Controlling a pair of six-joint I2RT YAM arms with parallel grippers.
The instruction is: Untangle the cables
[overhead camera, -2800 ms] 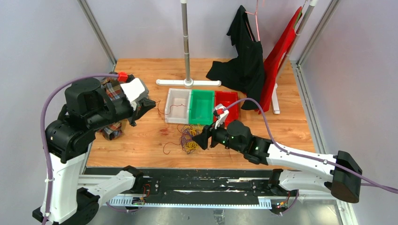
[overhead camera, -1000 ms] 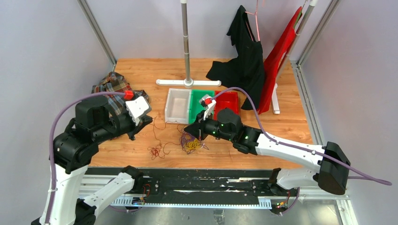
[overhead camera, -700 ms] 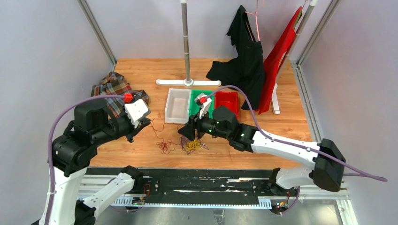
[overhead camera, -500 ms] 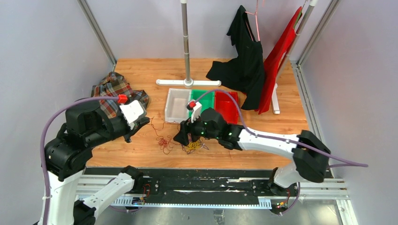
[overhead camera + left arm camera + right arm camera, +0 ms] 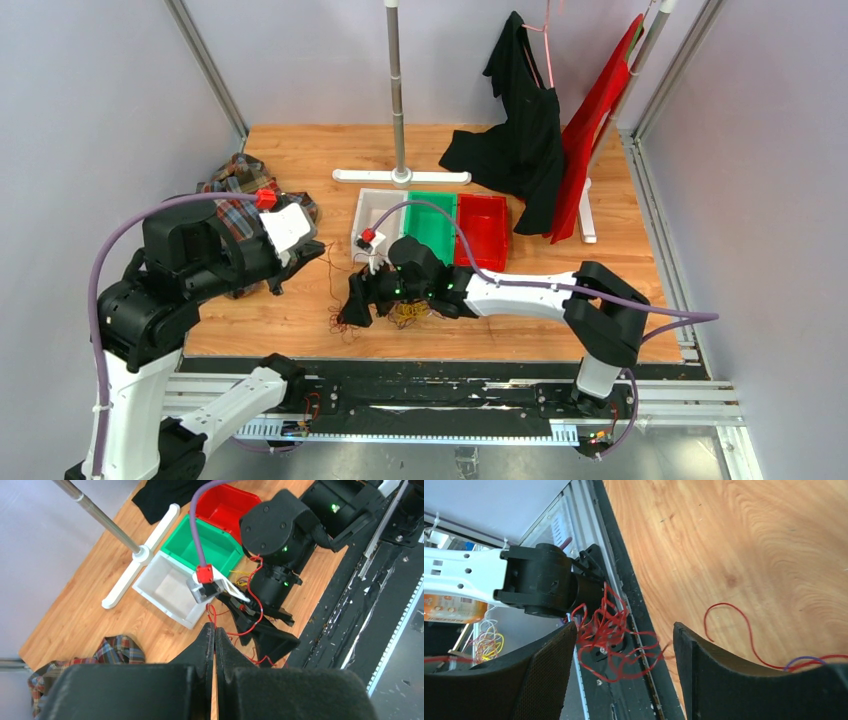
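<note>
Cables under separation: the red cable bunch (image 5: 610,632), a loose knot of thin loops, sits by the near edge of the table (image 5: 290,160), left of centre; the right wrist view sets it against the black rail (image 5: 450,392), so whether it rests on the wood or hangs just above cannot be told; one red strand (image 5: 210,614) runs from it up to the left gripper (image 5: 214,630), whose fingers are pressed together, apparently pinching that strand; the yellow and purple bunch (image 5: 405,312) lies just beside the red one toward the centre, under the right arm's wrist, and loose red and purple strands trail between the two heaps; the right gripper (image 5: 624,627) hovers low at the red bunch with jaws spread wide, loops framed between them, nothing gripped; the row of bins (image 5: 435,225) stands behind, apart from both heaps

Probable faults from here: (a) the wide jaws, on closing, take the whole knot, the pinched strand included, so that any pull between the arms tightens the tangle rather than opening it; (b) a descending finger nudges the bunch off the near edge onto the rail, where loops may snag; (c) the strands trailing toward the yellow and purple bunch drag that heap along; (d) the hair-thin strand slips from the left fingers under tension
</note>
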